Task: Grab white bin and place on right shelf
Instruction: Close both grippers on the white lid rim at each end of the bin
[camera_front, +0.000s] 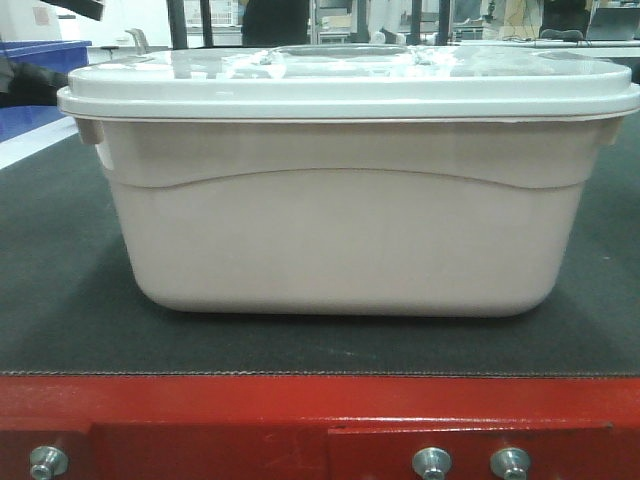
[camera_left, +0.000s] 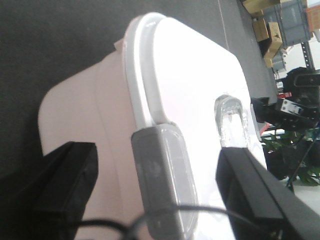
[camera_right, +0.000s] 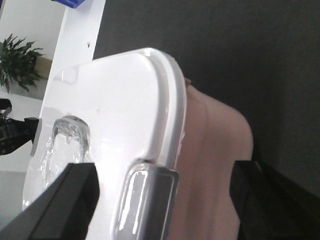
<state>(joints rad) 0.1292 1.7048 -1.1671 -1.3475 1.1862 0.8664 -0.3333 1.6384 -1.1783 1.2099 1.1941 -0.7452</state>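
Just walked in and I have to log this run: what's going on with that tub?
A two-armed robot is set to pick up the white bin, which sits with its lid on, flat on the dark mat of a red-framed table. The left gripper and right gripper are each at one end of the bin, jaws open and straddling the lid's rim. Nothing is clamped or lifted yet. A shelf is in view in the background.

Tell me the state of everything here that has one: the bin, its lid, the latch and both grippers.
white bin, upright, resting on the dark mat, not lifted.
lid, on, seated flat.
grey latch, folded over the lid's rim.
left gripper, open, jaws straddling the bin's rim at the latch.
right gripper, open, jaws likewise straddling rim and a latch.
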